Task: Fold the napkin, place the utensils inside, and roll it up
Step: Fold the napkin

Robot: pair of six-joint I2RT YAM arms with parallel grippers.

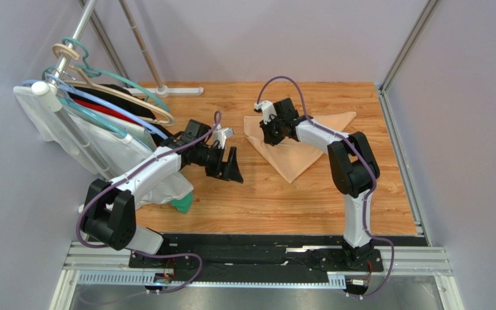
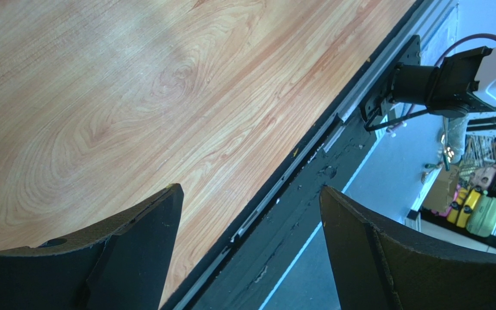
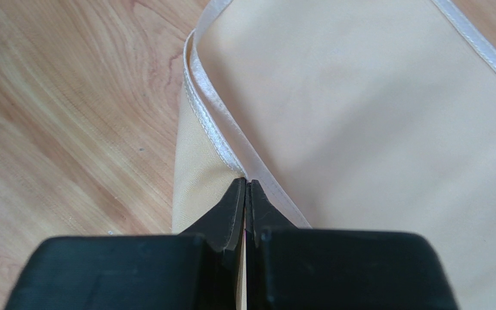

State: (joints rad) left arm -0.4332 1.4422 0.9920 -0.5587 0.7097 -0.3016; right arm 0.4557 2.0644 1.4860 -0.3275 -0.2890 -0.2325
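2 arms stood over a wood-grain table (image 1: 257,206), with lilac-grey walls (image 1: 263,32) around it. Napkin (image 1: 294,154) lay in a triangle, far centre. Right gripper (image 3: 245,187) was closed, tips at its doubled hem; pinch unclear. Left gripper (image 2: 250,197) gaped over wood. Hangers (image 1: 95,84) hung far left.

The napkin (image 1: 299,145) is laid folded on the far half of the table (image 1: 250,200), right of the middle, with one layer lying on another. The right gripper (image 1: 271,132) is placed over its left edge, at the hem. The left gripper (image 1: 230,169) is held left of the napkin, apart from it, above bare table. Garments on hangers (image 1: 95,123) are hung at the table's left side, left of that gripper.
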